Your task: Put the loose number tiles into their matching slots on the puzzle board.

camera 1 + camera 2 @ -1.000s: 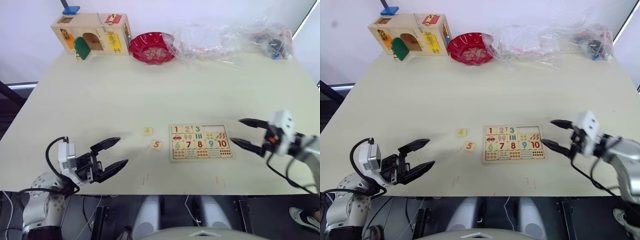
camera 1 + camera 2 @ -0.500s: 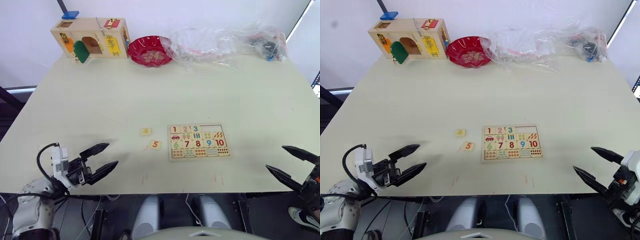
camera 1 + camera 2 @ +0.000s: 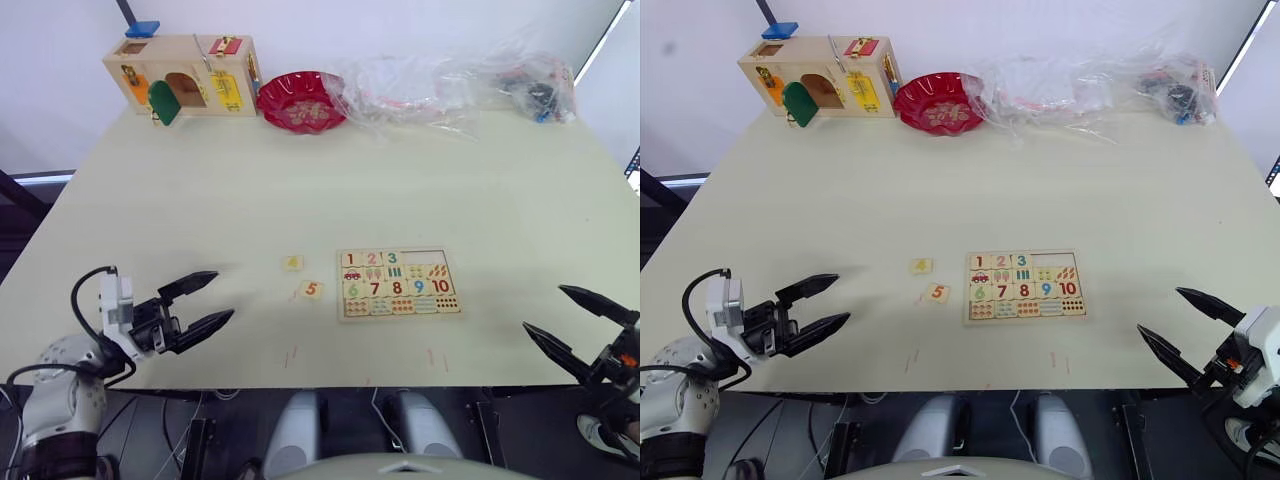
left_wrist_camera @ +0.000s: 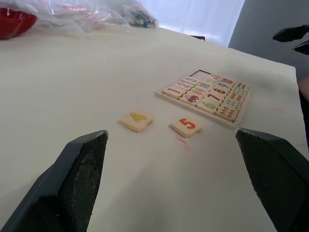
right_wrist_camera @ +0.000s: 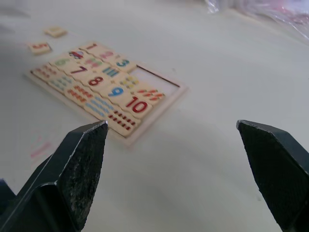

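- Table (image 3: 200, 190): pale top on which all items are laid.
- Puzzle board (image 3: 400, 285): flat near the front edge; 1, 2 and 3 are seated in the top row, and the last two slots (image 5: 153, 80) are left empty.
- Left gripper (image 3: 198, 305): held wide apart at the front left, nothing gripped.
- Right gripper (image 3: 572, 319): spread wide at the front right, nothing held.
- Tile 5 (image 3: 312, 289): loose, just left of the board.
- Tile 4 (image 3: 292, 263): loose, beside tile 5. A pick by the nearer left gripper is judged best, with the tile centred between the fingers before closing.
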Tool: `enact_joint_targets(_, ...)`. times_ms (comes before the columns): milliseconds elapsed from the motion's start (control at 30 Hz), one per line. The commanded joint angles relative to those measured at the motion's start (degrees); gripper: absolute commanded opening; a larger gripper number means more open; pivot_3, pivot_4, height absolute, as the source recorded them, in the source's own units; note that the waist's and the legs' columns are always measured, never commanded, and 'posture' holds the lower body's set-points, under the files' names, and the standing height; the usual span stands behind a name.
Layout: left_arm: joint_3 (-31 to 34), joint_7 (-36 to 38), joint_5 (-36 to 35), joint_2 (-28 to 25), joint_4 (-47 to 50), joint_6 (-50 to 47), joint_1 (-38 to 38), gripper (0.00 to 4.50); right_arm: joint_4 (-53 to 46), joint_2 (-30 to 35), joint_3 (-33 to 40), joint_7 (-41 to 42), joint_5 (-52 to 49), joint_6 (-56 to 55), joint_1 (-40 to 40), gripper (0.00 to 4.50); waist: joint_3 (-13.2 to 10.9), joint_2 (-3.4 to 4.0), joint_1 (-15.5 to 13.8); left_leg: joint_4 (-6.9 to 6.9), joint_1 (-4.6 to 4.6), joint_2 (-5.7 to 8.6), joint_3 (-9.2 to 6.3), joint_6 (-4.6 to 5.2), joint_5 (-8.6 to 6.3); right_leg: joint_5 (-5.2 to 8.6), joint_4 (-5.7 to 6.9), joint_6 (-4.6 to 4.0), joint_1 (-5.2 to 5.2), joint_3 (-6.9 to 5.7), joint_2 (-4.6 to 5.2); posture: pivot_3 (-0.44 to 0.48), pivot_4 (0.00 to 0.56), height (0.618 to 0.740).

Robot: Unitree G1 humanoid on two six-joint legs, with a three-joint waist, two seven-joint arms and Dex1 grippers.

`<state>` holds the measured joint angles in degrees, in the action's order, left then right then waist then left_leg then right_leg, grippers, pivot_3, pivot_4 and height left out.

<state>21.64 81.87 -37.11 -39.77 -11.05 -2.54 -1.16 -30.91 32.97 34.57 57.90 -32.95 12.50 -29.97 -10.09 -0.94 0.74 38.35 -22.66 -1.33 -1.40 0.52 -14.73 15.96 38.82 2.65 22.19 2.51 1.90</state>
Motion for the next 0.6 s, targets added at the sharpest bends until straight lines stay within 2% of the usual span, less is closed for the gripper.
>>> enact_joint_targets(33,-1.8,0.4,1.3,-2.8,-0.5,-2.1,4.0,4.50,-2.7,3.4,1.1,3.1,-4.9,1.2,0.0,4.46,0.0,-0.02,-0.1,0.00,-0.01,0.02,-0.01,0.00,0.00,-0.01,0.00,0.02,0.00,-0.01,-0.01,0.000,0.150,0.740)
enact_joint_targets(267,-11.7,-2.8,13.1,-7.8,-2.8,-3.2,15.3,4.50,-5.6,9.4,1.0,5.1,-8.3,3.1,1.7,4.46,0.0,-0.03,-0.1,0.00,-0.04,0.04,-0.04,0.00,0.00,-0.06,-0.03,0.11,-0.01,-0.04,-0.06,0.000,0.150,0.740)
enact_joint_targets(400,-17.8,-3.6,17.6,-6.4,-6.4,-4.5,24.7,4.50,-6.4,10.0,2.0,5.4,-10.6,3.3,1.8,4.46,0.0,-0.09,-0.2,0.02,-0.11,0.10,-0.06,0.00,0.00,-0.06,-0.02,0.13,-0.02,-0.10,-0.13,0.000,0.150,0.740)
enact_joint_targets(500,-20.0,-2.7,19.1,-5.8,-8.6,-4.1,27.9,4.50,-6.2,10.0,1.9,5.7,-10.0,2.4,1.9,4.46,0.0,-0.09,0.0,0.01,-0.12,0.09,-0.08,0.00,0.00,-0.05,-0.03,0.16,-0.02,-0.05,-0.12,0.000,0.150,0.740)
enact_joint_targets(600,-23.2,-1.4,21.0,-4.9,-10.0,-3.7,32.0,4.50,-5.1,9.1,4.8,8.1,-10.0,0.1,-0.3,4.46,0.0,-0.09,0.0,-0.01,-0.14,0.16,-0.09,0.00,0.00,-0.04,-0.03,0.17,-0.01,-0.05,-0.13,0.000,0.150,0.740)
